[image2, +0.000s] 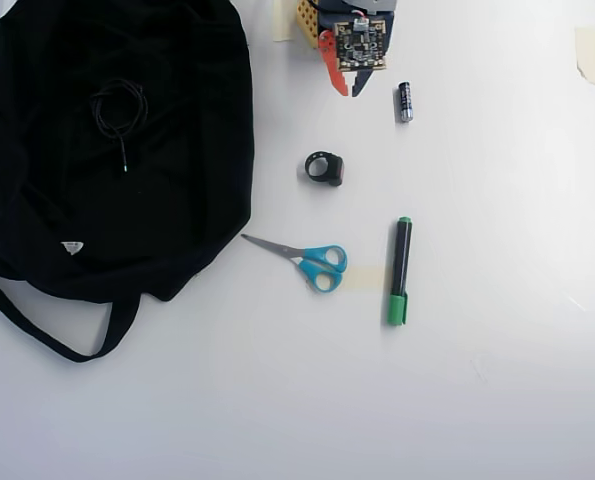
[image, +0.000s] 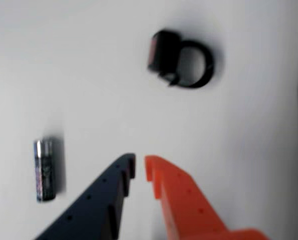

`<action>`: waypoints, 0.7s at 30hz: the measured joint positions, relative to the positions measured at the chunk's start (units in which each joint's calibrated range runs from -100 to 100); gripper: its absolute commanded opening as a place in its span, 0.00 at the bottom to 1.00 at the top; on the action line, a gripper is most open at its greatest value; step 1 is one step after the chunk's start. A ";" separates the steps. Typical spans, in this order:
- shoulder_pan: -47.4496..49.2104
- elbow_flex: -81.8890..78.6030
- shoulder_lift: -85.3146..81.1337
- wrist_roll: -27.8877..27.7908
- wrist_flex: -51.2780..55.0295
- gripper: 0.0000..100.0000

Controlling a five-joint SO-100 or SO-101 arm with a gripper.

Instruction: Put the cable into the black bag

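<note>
In the overhead view the cable (image2: 117, 107), a thin black cord in a small loose coil with one short end trailing down, lies on the black bag (image2: 187, 170). That large soft bag fills the left of the table, with a strap (image2: 37, 335) and a small white tag (image2: 72, 246). My gripper (image2: 351, 92) is at the top centre, well to the right of the bag and apart from the cable. In the wrist view my gripper (image: 139, 166) holds nothing, with only a narrow slit between the dark finger (image: 113, 185) and the orange finger (image: 171, 192). The cable is out of the wrist view, but the bag's edge shows at the right.
A small black ring-shaped object (image2: 324, 168) (image: 181, 59) lies below the gripper. A battery (image2: 405, 102) (image: 45, 170) sits to its right. Blue-handled scissors (image2: 312, 262) and a green marker (image2: 400, 270) lie mid-table. A tape piece (image2: 587, 50) sticks at the top right.
</note>
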State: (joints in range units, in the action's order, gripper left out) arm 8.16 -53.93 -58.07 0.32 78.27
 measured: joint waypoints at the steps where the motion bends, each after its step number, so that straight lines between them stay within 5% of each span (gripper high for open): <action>1: 0.07 -2.75 -2.41 0.05 -0.60 0.02; 14: 3.60 -37.26 -35.95 0.15 -10.13 0.02; 21: 2.94 -43.71 -40.51 0.15 -10.56 0.02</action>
State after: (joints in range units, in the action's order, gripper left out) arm 11.09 -97.64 -98.59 0.46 67.71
